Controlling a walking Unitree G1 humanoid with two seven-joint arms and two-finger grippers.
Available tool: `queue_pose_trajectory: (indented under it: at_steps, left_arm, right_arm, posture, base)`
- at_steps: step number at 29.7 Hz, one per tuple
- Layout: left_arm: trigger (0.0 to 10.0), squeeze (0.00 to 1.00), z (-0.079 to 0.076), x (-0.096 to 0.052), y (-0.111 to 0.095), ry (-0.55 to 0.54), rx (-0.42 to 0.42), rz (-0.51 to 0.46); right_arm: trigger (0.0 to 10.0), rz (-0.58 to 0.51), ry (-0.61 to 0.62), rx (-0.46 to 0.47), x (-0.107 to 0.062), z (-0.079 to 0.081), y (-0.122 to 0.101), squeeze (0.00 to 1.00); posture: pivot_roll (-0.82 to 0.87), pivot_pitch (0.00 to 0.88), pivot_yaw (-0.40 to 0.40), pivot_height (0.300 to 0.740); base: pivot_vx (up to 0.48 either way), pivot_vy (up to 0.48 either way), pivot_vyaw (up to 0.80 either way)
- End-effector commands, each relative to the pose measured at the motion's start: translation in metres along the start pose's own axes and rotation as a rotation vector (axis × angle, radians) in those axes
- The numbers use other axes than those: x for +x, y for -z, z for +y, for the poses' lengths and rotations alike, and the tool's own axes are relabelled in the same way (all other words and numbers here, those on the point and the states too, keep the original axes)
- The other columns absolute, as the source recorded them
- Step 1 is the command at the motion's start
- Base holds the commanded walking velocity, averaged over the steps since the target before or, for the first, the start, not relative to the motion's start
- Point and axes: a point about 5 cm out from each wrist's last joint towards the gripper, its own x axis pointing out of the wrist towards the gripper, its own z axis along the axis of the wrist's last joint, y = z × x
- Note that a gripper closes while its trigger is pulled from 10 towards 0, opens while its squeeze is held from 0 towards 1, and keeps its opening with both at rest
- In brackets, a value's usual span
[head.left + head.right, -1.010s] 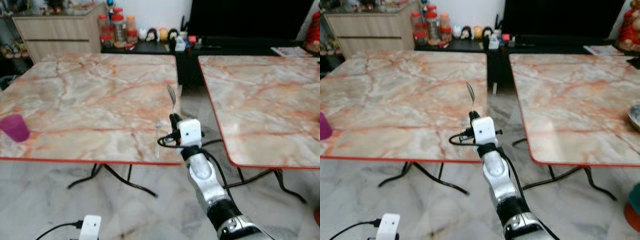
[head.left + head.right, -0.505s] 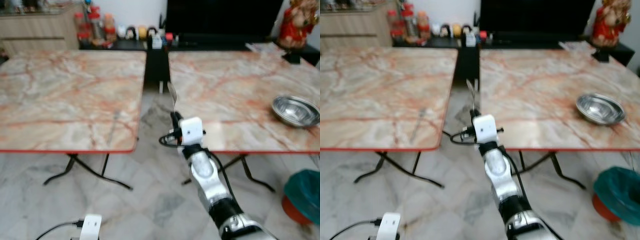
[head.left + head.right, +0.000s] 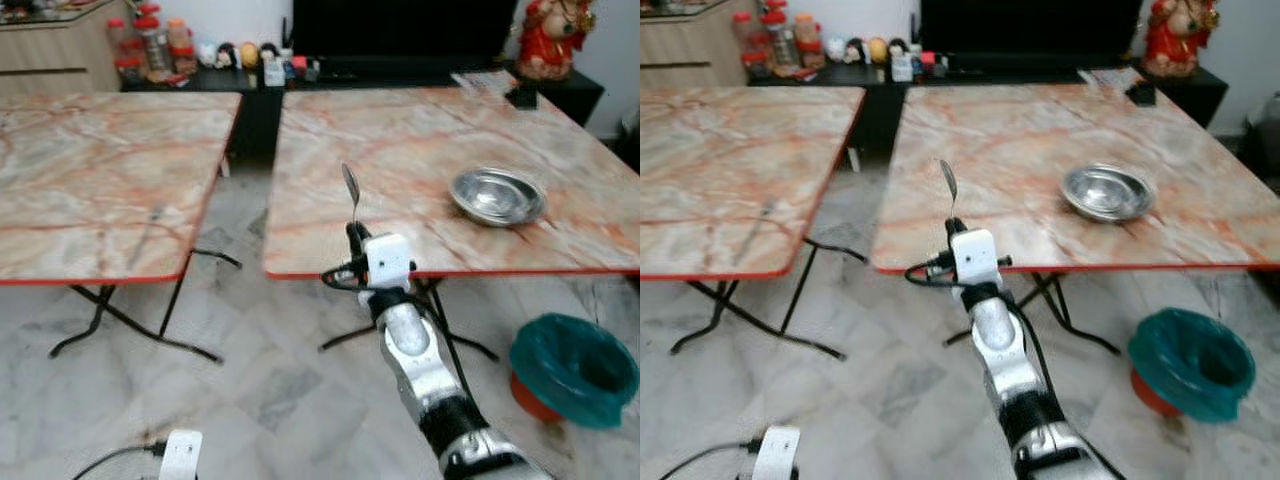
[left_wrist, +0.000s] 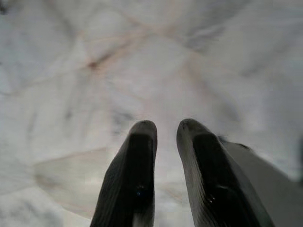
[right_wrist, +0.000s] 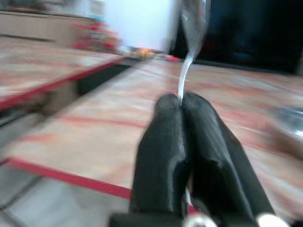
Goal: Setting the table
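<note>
Two black fingers of the right gripper (image 3: 352, 232) stay clenched on a thin silver metal spoon (image 3: 351, 191) standing upright above them, while a round steel bowl (image 3: 497, 195), barely seen a second ago, lies ahead and rightward on the orange-veined marble table (image 3: 400, 150).

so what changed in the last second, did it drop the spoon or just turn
No drop. The view swung right: the robot turned from the left table toward the right table, bringing the steel bowl and teal bin into full sight. The right gripper stays shut on the upright spoon; the left gripper hangs idle.
</note>
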Motion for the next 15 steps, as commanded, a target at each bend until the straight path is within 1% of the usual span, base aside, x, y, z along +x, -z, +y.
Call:
queue_pose_trajectory:
  at_steps: [1,12,14,15]
  left_arm:
    - [10.0,0.00,0.010,0.000,0.003,-0.023,0.007,0.013]
    - [10.0,0.00,0.012,0.000,0.002,-0.028,0.007,0.009]
    - [10.0,0.00,0.011,0.000,0.003,-0.019,-0.015,0.018]
    - [10.0,0.00,0.009,0.000,0.004,0.000,-0.024,0.025]
  right_arm:
    - [10.0,-0.033,-0.015,0.020,0.006,0.009,-0.009,0.00]
    - [10.0,-0.004,0.006,-0.016,0.008,0.000,-0.007,0.00]
    - [10.0,0.000,0.006,-0.017,0.008,-0.001,-0.007,0.00]
    - [10.0,0.011,0.008,-0.027,0.008,-0.001,-0.005,0.00]
  posture:
    - [0.01,0.019,0.018,0.740]
    - [0.00,0.004,0.017,0.740]
    - [0.00,0.000,0.015,0.740]
    - [0.00,0.000,0.015,0.740]
  base:
    - [0.000,-0.412,0.00]
    - [0.000,-0.409,0.00]
    - [0.000,-0.326,0.00]
    - [0.000,0.000,0.00]
